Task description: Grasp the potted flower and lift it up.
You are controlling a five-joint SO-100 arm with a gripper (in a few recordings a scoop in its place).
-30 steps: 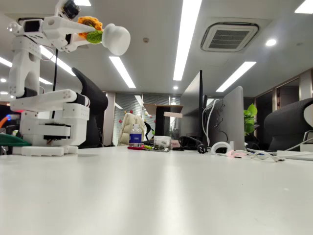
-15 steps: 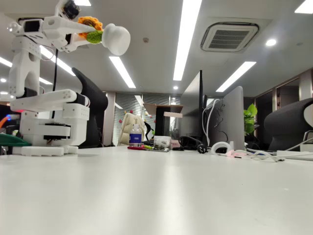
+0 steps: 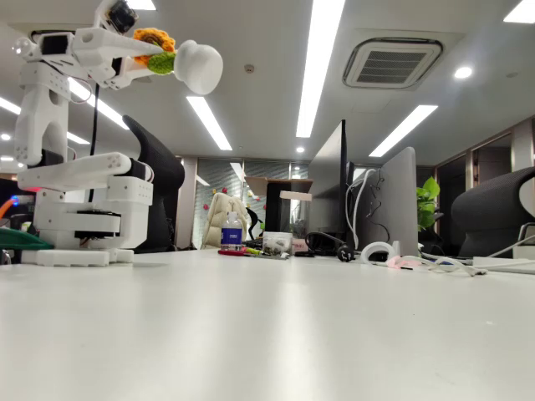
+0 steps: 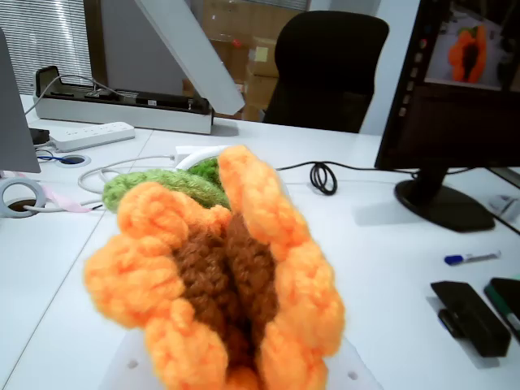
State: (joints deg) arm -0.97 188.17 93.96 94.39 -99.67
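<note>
Gripping the potted flower high above the table, fingers clamped on crocheted bloom, white pot tipped sideways.

In the wrist view the potted flower is so near to the camera that its petals are blurred, and the lower ones are cut by the bottom edge. Its white pot is almost hidden behind the flower head (only a thin rim shows). The monitor is cut by the right edge. In the fixed view the things on the far desk are too small to tell.
</note>
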